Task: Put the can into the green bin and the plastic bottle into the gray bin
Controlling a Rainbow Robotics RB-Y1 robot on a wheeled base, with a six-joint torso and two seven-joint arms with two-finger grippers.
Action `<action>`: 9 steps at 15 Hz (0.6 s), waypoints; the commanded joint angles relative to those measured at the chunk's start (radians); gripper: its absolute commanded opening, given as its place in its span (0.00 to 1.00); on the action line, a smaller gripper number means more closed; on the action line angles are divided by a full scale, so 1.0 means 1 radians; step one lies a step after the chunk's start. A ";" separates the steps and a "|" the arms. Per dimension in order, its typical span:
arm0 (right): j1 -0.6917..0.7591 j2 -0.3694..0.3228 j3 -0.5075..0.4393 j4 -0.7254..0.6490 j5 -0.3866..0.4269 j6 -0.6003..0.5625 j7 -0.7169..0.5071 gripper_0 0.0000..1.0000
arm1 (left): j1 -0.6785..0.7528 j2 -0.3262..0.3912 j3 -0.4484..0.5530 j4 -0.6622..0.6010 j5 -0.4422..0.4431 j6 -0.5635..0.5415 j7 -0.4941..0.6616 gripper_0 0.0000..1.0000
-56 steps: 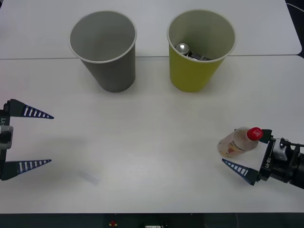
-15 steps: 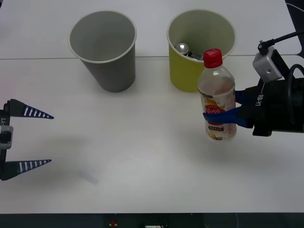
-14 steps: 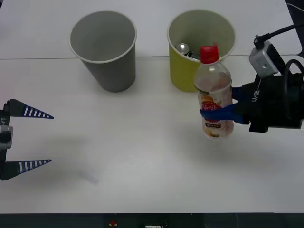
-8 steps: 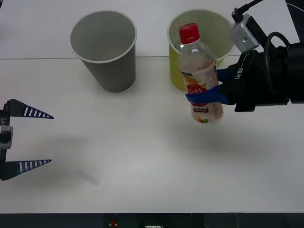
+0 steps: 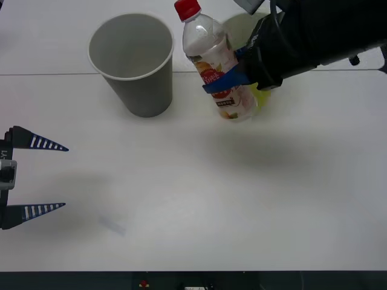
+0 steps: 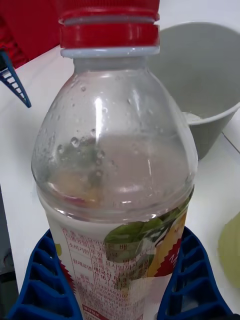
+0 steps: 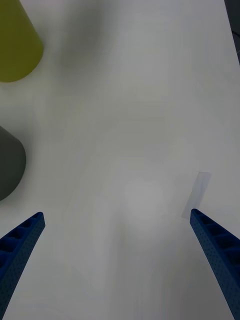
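front view: the right pincer point(image 5: 233, 75) held the one plastic bottle point(image 5: 213, 60) clamped at its label, raised above the counter point(image 5: 193, 193) between the gray bin point(image 5: 133, 60) and the green bin point(image 5: 261, 96), two bins in all. right wrist view: droplets inside the bottle's shoulder. left pincer point(image 5: 36, 176) spread wide at the counter's near left edge.

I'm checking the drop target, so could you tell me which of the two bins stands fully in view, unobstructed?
The gray bin, left of the held bottle; the green bin is largely hidden behind bottle and right arm.
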 commanded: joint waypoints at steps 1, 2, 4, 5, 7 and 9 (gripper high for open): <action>-0.130 0.100 0.058 0.152 0.046 0.000 0.005 0.00 | 0.000 0.000 0.000 0.000 0.000 0.000 0.000 1.00; -0.166 0.138 0.072 0.198 0.088 0.000 0.003 0.00 | 0.000 0.000 0.000 0.000 0.000 0.000 0.000 1.00; -0.252 0.220 0.109 0.319 0.157 0.000 0.005 0.00 | 0.000 0.000 0.000 0.000 0.000 0.000 0.000 1.00; -0.286 0.255 0.123 0.379 0.181 0.000 0.011 0.00 | 0.000 0.000 0.000 0.000 0.000 0.000 0.000 1.00; -0.376 0.344 0.144 0.534 0.237 0.000 0.034 0.00 | 0.000 0.000 0.000 0.000 0.000 0.000 0.000 1.00; -0.446 0.417 0.149 0.673 0.287 0.014 0.057 0.00 | 0.000 0.000 0.000 0.000 0.000 0.000 0.000 1.00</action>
